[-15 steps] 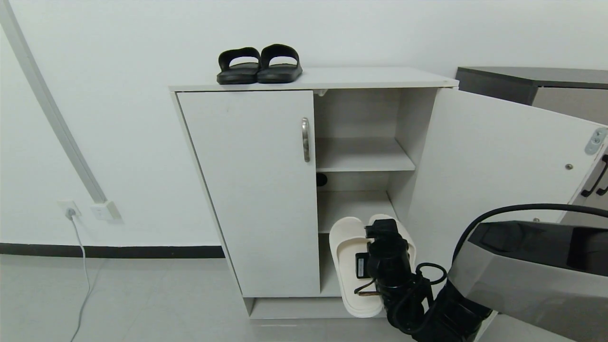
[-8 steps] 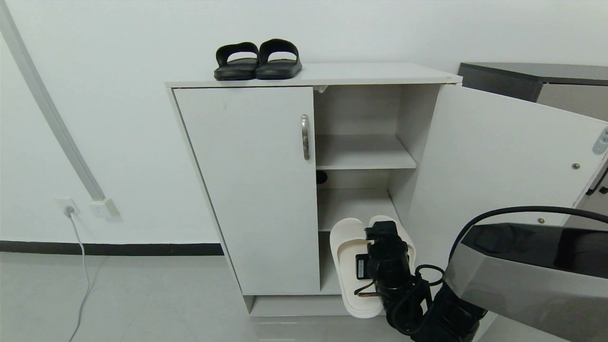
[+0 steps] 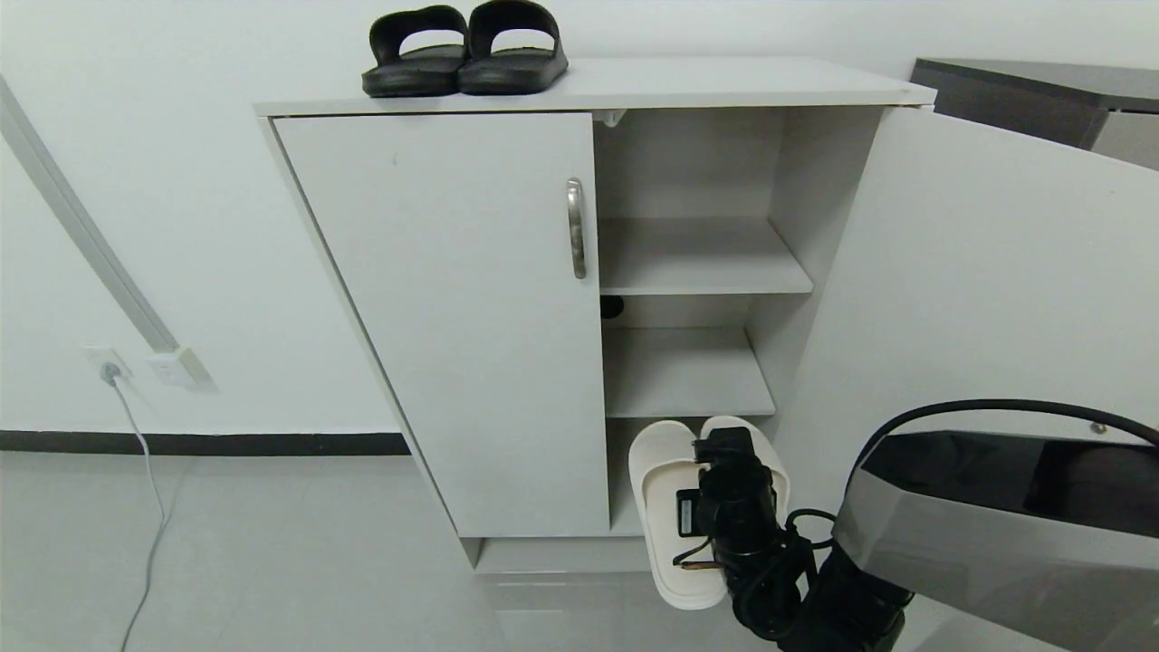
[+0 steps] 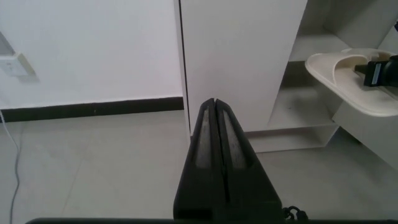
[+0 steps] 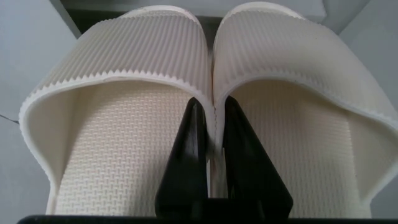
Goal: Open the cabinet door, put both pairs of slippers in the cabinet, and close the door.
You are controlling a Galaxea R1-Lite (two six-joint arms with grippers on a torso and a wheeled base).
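Observation:
The white cabinet stands against the wall with its right door swung open and its left door closed. A pair of black slippers rests on the cabinet top. My right gripper is shut on the pair of white slippers, pinching the two inner strap edges together. The pair hangs in front of the bottom compartment, toes toward the opening. My left gripper is shut with nothing in it, low over the floor in front of the left door; the white slippers show off to its side.
Two bare shelves sit inside the open half. A dark cabinet stands to the right behind the open door. A wall socket with a cable is at the lower left. Grey floor lies open before the cabinet.
The head camera has moved closer and lower, so the cabinet looks larger. My right gripper still holds the white slippers at the bottom opening.

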